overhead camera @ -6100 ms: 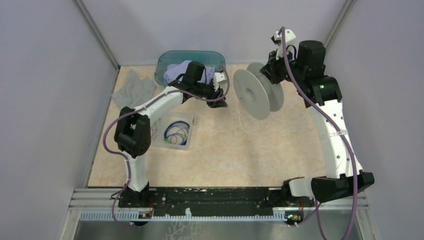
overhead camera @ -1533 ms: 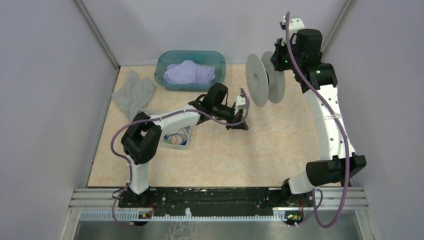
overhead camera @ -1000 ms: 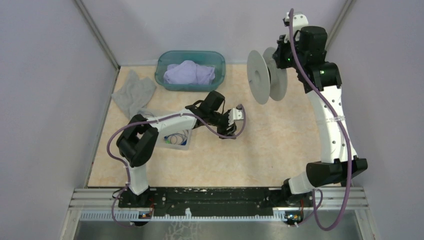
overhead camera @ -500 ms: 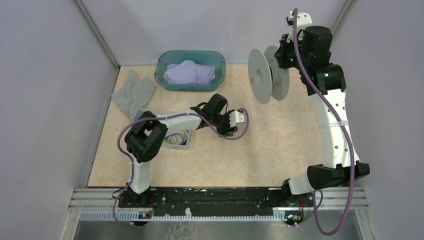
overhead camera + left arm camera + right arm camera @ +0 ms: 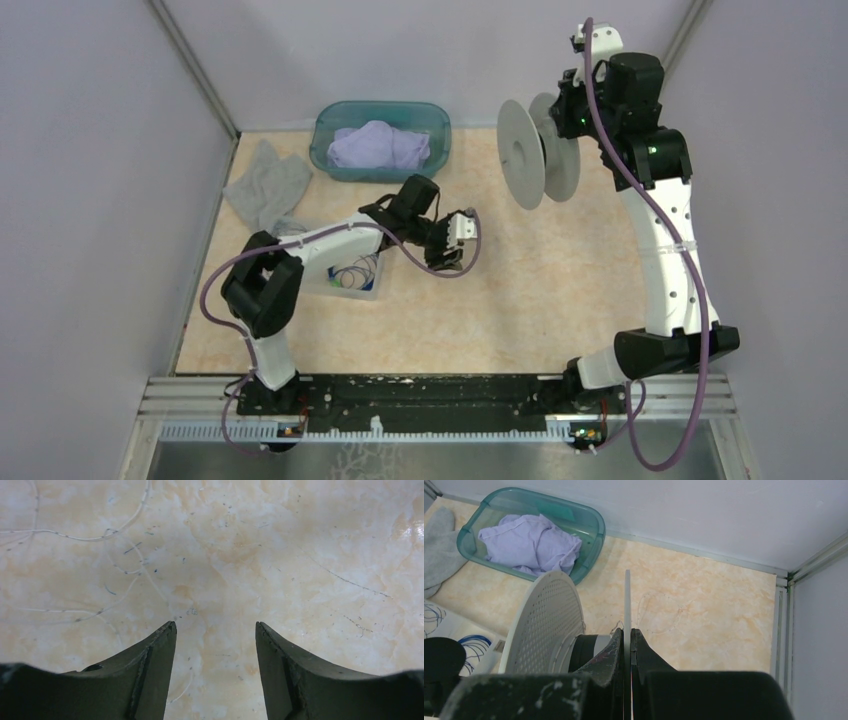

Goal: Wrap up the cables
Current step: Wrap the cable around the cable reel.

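Top external is showing the left claw (image 5: 215, 627), spread empty, backing off the spool (image 5: 522, 155) over the whitish cable (image 5: 75, 538) lying loose on the table (image 5: 560, 290), likely regrasping; right claw (image 5: 628, 632) is pinching the spool.

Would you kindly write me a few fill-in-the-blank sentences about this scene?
1. The right tool is ____ on a flange of the grey perforated plastic spool.
2. The left tool is ____ over the beige marbled table, near a thin whitish cable.
3. The coiled blue cables lie in a clear plastic tray beside the ____ arm.

Missing words: shut; open; left.
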Available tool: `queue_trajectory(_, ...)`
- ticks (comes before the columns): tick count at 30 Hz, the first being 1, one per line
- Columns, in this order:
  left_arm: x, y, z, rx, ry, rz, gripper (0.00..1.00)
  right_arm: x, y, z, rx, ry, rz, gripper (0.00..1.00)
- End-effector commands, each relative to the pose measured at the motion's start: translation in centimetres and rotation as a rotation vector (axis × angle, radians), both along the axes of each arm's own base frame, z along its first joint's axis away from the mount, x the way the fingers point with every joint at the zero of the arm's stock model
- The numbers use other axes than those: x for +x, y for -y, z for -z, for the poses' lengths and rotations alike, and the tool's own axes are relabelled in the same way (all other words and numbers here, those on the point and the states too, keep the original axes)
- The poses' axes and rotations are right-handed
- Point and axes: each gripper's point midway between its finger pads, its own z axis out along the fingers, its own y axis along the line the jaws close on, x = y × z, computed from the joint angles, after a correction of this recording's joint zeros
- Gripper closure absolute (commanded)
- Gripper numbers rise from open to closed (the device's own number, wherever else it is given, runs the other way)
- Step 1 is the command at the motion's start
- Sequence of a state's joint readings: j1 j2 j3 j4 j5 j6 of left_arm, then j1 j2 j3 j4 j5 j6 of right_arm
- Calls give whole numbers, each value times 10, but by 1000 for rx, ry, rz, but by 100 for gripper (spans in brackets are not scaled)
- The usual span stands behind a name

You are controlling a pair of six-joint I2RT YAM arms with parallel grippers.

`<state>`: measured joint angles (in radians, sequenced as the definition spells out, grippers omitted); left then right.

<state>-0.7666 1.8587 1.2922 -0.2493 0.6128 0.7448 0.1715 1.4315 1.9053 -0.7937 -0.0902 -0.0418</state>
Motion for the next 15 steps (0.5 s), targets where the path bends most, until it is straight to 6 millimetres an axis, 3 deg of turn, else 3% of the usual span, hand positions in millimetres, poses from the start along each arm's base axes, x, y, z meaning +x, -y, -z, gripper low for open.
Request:
queue_trajectory(1, 13, -7, -31, -77, -17, -18, 34, -7, 2, -38, 29, 129, -5, 100)
queue_trajectory(6, 33, -6, -18, -76, -106, -62, 33, -9, 2, -39, 28, 134, -7, 100)
queue_trajectory(10, 29, 4, -12, -99, -196, -27, 32, -11, 4, -41, 18, 139, -1, 100)
queue_trajectory(15, 30, 9, 11, -88, -257, -36, 32, -10, 6, -42, 10, 143, 8, 100)
